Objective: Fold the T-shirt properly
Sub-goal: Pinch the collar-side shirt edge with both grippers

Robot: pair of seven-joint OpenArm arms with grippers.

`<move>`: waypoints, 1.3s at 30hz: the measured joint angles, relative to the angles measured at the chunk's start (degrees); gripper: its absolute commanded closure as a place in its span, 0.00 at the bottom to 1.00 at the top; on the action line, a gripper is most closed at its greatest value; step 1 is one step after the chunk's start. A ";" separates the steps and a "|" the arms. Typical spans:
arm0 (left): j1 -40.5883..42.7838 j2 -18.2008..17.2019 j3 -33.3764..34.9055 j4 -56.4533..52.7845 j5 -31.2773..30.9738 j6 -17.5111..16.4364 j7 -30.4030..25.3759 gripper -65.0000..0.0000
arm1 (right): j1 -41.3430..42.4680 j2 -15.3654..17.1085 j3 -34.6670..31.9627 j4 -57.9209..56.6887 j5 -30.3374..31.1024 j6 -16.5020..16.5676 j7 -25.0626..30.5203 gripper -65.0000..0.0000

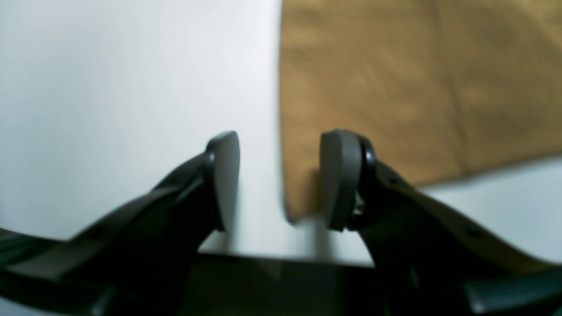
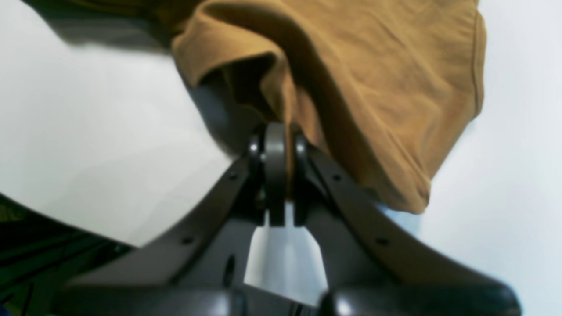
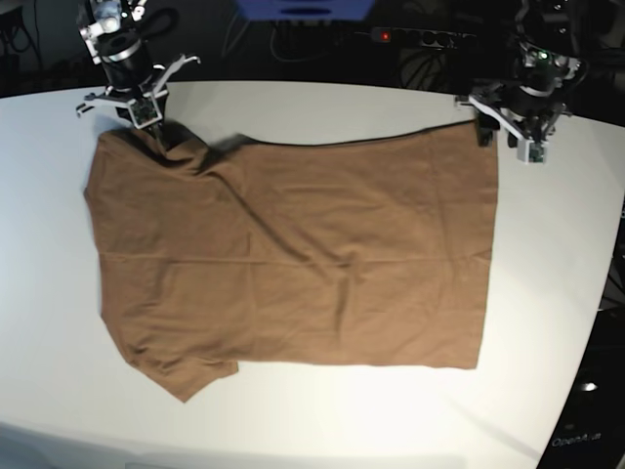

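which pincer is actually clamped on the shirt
The right pincer: its jaws are shut on a bunched fold of the plain tan-brown cotton T-shirt. The left pincer stands open.

T-shirt point(image 3: 293, 254): soft matt tan cotton, creased. Table point(image 3: 322, 103): smooth white, faint sheen. My right gripper point(image 2: 275, 175): matt dark plastic, grey pads point(image 1: 340, 175).

White round-edged table point(image 3: 547, 322) filling most of the base view, dark floor beyond its far edge, a blue object point(image 3: 305, 8) at top centre, a black power strip point(image 3: 415, 36) with a red light, tangled cables nearby
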 measured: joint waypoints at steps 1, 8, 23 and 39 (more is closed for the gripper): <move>-0.02 0.07 0.11 0.00 -0.02 0.00 0.96 0.55 | 0.02 0.02 0.00 0.00 0.02 -0.04 0.00 0.99; -0.68 -0.09 -0.39 0.00 0.15 -4.55 2.05 0.55 | 0.00 0.09 0.00 0.00 0.02 -0.20 0.00 0.99; -2.97 0.02 -0.94 -7.39 -0.83 -4.50 -3.32 0.55 | 0.07 0.11 0.00 -0.07 0.02 -0.17 0.00 0.99; -6.56 -0.09 -1.20 -8.59 -1.55 -4.48 1.40 0.94 | 0.28 0.11 0.00 -0.07 0.02 -0.17 -0.02 0.99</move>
